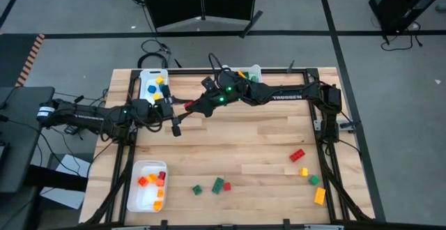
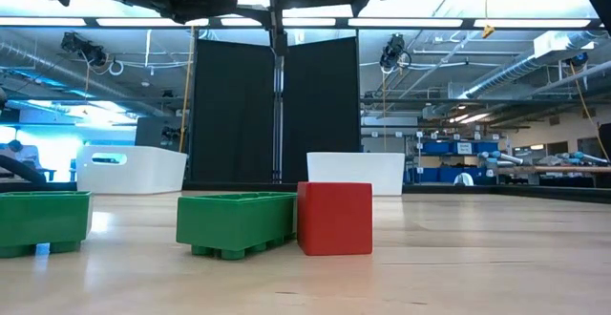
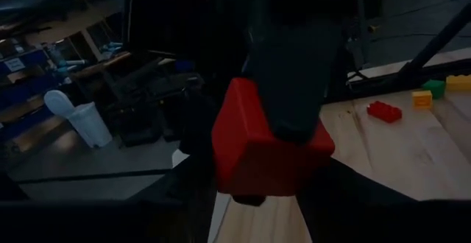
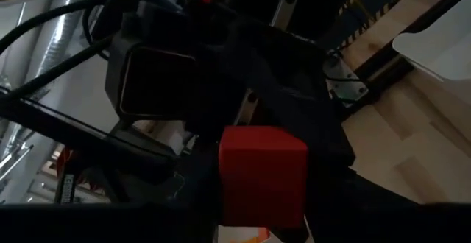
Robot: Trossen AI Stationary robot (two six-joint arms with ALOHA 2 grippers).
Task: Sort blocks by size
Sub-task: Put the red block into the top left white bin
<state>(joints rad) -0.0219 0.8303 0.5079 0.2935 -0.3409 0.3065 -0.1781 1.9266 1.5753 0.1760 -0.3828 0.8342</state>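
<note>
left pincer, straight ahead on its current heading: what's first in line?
The red block right in front of the left pincer, with the right pincer directly behind it; the two meet nose to nose above the table. Who actually grips the block is unclear.

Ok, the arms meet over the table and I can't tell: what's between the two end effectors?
A red block, between the left end effector and the right end effector; small in the high view, plain in both wrist views.
</note>
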